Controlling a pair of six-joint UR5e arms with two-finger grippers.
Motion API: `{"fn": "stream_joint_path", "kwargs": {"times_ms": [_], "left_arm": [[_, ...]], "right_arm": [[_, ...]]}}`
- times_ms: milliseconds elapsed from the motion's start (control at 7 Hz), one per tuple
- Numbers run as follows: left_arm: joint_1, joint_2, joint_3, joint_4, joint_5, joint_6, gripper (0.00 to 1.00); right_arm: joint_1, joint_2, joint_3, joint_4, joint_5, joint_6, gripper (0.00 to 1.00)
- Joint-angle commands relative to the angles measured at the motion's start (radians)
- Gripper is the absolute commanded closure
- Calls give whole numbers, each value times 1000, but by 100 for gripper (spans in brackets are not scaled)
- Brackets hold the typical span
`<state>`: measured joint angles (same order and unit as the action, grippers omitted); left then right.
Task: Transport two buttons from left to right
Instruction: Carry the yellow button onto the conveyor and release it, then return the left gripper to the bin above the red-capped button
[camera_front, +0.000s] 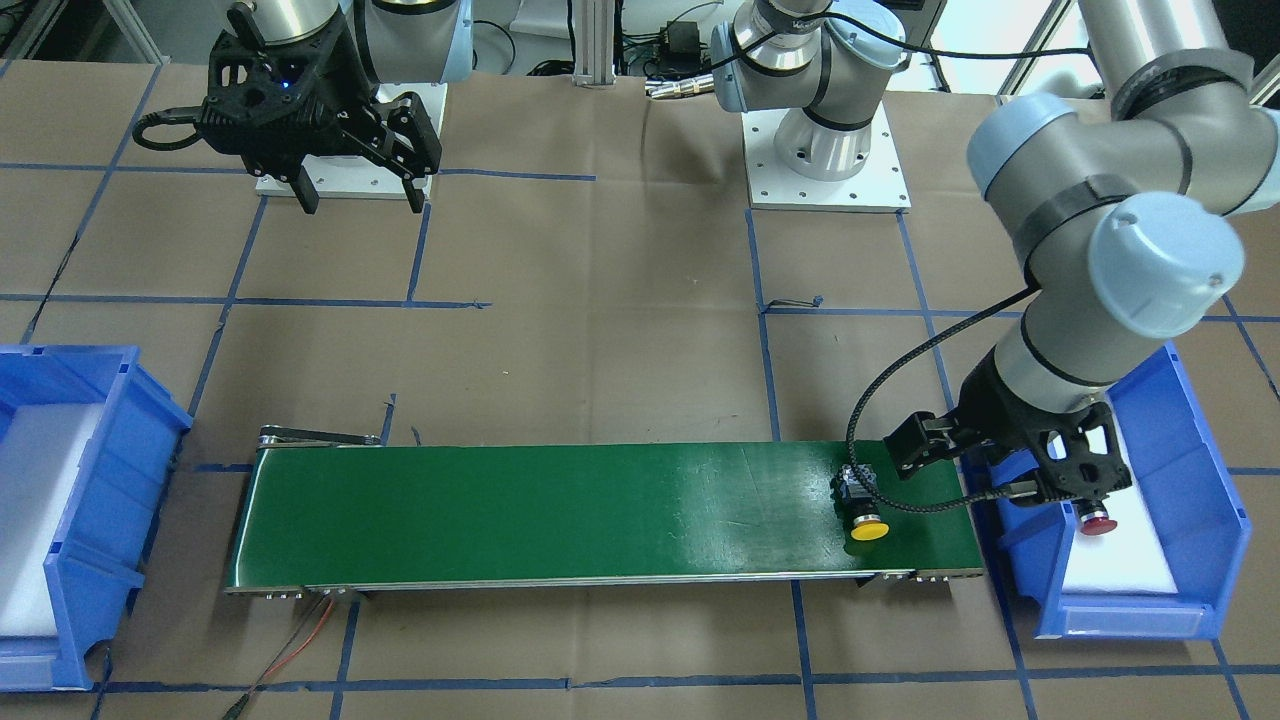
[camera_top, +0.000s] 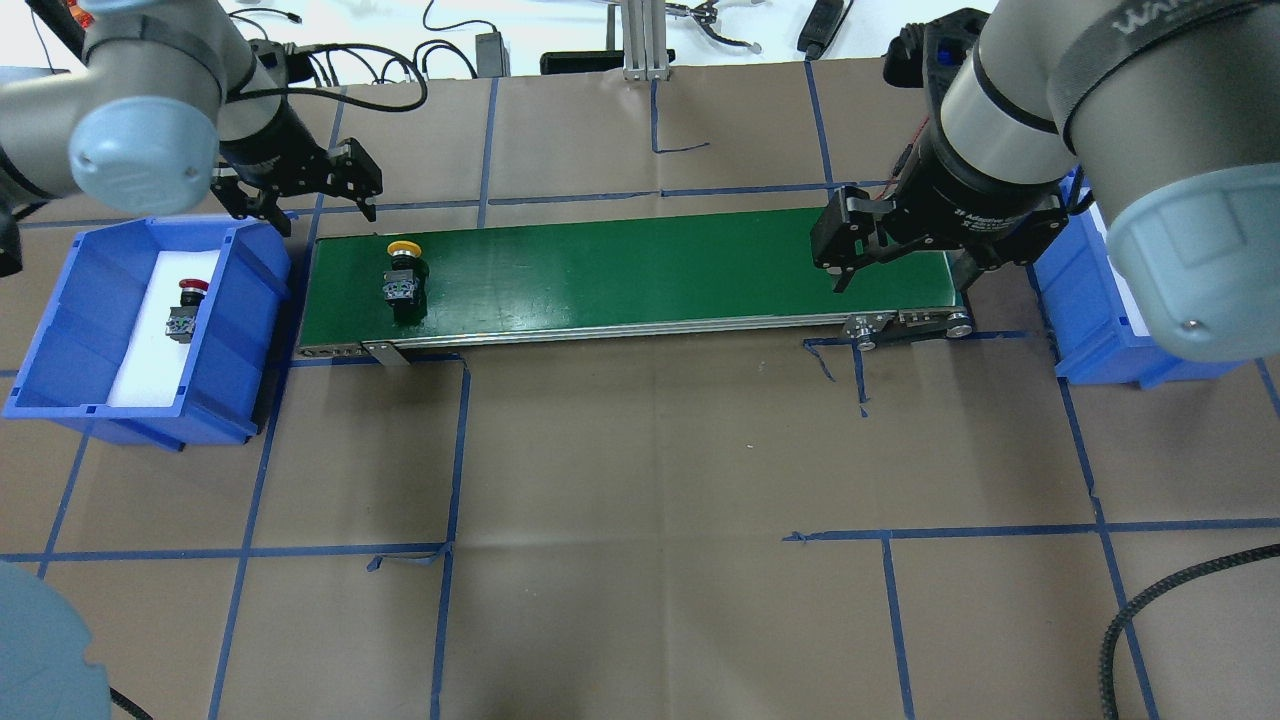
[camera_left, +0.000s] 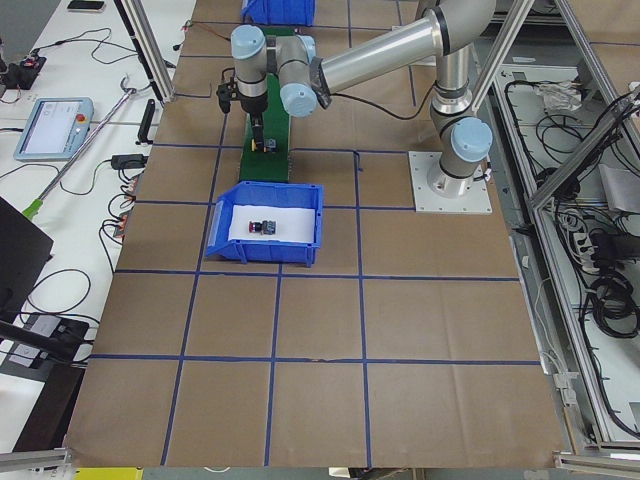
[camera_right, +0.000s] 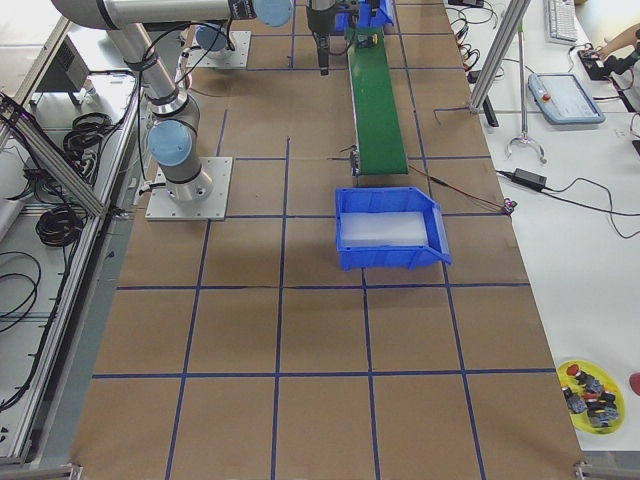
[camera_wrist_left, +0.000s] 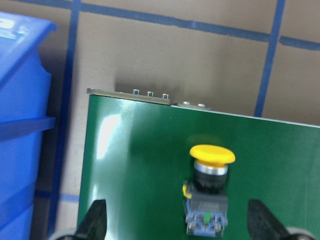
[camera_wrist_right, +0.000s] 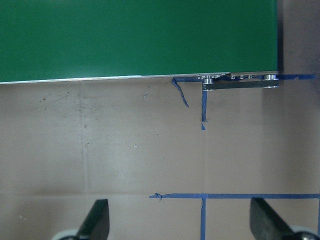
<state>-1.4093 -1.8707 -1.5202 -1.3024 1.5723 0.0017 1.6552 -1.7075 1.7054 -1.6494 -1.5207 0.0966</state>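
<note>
The yellow button (camera_top: 403, 270) lies on its side on the left end of the green conveyor belt (camera_top: 640, 270); it also shows in the front view (camera_front: 862, 510) and the left wrist view (camera_wrist_left: 209, 192). The red button (camera_top: 187, 305) lies on white foam in the left blue bin (camera_top: 250, 330), also seen in the front view (camera_front: 1097, 522). My left gripper (camera_top: 325, 215) is open and empty, hovering over the belt's left end, above the yellow button. My right gripper (camera_top: 900, 280) is open and empty above bare table behind the belt.
A second blue bin (camera_right: 390, 230) with white foam and nothing else in it stands past the belt's right end (camera_front: 60, 520). Brown paper with blue tape lines covers the table. The arm bases (camera_front: 828, 160) stand behind the belt. A cable (camera_front: 300, 640) trails from the belt's right end.
</note>
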Motion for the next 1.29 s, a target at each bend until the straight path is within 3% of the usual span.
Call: {"fn": "stream_joint_path", "kwargs": {"times_ms": [0, 714, 1143], "left_arm": [[28, 16, 118, -146, -3, 44, 0], [312, -33, 117, -127, -6, 426, 0], [366, -119, 114, -39, -9, 492, 0]], "right_arm": [[0, 0, -1, -1, 1, 0, 0], [0, 2, -1, -1, 1, 0, 0], [0, 2, -1, -1, 1, 0, 0]]}}
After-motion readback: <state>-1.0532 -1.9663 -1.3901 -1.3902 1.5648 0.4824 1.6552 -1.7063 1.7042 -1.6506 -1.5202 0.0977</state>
